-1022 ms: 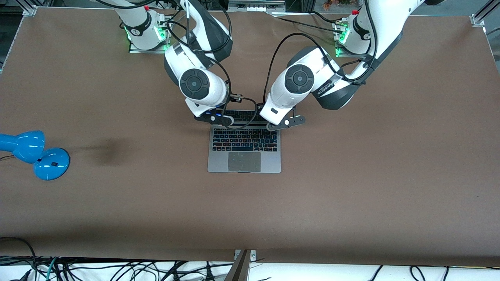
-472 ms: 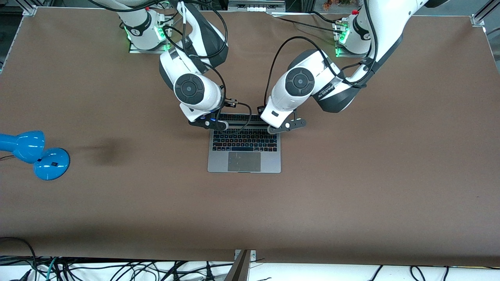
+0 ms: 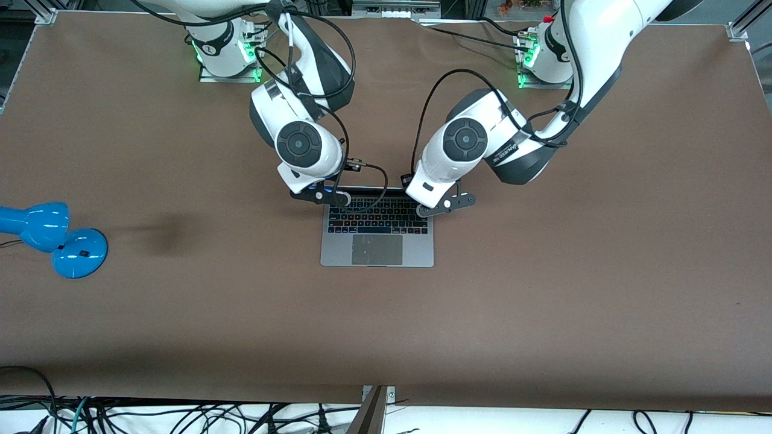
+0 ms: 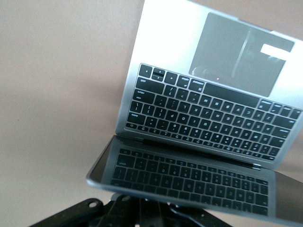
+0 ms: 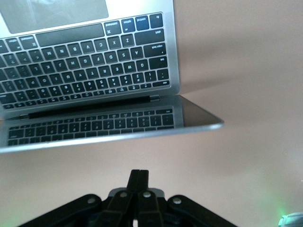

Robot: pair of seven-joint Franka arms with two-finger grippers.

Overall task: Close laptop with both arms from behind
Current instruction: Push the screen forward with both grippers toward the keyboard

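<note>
Both tools, left [image 3: 447, 205] and right [image 3: 319, 196], fingers together, bent over the half-lowered laptop [image 3: 377, 241] lid; fingertips hidden.

The front view looks down from high across the table [image 3: 543, 313] toward both arms' bases. Each wrist view looks from close by, over its own gripper, at the laptop [image 3: 377, 232] [image 4: 208, 109] [image 5: 85, 71], which all three views share

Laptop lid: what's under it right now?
Under the tilted lid of the laptop the black keyboard shows, its top rows covered in the front view. Of the shut grippers, only the left is at the lid's back; the right is clear of it.
</note>
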